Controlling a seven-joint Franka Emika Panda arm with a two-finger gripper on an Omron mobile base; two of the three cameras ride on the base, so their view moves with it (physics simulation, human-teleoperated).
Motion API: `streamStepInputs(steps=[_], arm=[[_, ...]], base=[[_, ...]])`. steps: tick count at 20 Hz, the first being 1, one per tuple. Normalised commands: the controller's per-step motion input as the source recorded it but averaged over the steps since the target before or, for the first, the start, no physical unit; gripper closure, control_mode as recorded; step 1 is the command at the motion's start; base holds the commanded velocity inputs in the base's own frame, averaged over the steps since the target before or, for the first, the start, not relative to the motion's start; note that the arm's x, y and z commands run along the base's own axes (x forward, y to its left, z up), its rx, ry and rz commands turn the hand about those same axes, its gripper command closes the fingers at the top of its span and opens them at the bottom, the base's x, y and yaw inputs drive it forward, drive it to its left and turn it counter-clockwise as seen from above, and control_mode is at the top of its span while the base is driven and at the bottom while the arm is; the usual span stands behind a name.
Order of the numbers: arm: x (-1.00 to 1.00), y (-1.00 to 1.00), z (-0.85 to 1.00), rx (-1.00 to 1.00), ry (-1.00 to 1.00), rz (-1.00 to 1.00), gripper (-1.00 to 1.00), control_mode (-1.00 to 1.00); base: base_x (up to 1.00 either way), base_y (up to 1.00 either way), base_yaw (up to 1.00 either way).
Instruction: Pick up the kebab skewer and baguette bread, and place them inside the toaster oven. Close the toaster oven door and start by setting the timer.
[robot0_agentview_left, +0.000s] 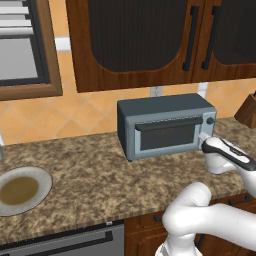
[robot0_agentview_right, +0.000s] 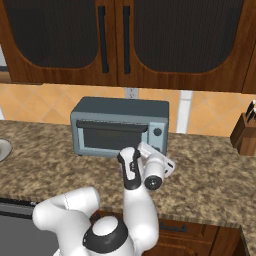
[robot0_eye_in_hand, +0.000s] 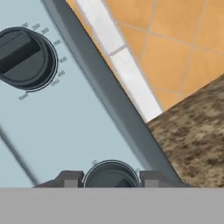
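The lower timer knob (robot0_eye_in_hand: 110, 175), at six o'clock, is clasped by the pincer (robot0_eye_in_hand: 110, 178); it should be twisted squarely.

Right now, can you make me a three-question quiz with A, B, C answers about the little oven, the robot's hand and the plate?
1. Where is the gripper?
A. over the plate
B. at the lower knob on the toaster oven
C. by the knife block

2. What colour is the toaster oven?
A. blue-grey
B. red
C. green

3. How is the toaster oven door?
A. hanging open
B. taken off
C. closed

Answers:
1. B, since the hand view shows one fingertip on each side of the lower knob.
2. A, as both base views show a blue-grey box with a dark window.
3. C, because the door sits flat against the front with its handle along the top.

The plate sits far to the left on the counter.
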Motion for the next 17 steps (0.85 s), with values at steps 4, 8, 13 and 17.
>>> streamStepInputs(steps=[4, 8, 13, 17], arm=[[0.0, 0.0, -0.07, 0.2, 0.0, 0.0, 1.0, -1.0], [0.0, 0.0, -0.08, 0.19, 0.0, 0.0, 1.0, -1.0], [0.0, -0.03, -0.05, 0.2, 0.0, 0.0, 1.0, -1.0], [0.0, -0.01, -0.01, 0.19, 0.0, 0.0, 1.0, -1.0]], base=[[0.0, 0.0, 0.0], [0.0, 0.0, 0.0], [0.0, 0.0, 0.0], [0.0, 0.0, 0.0]])
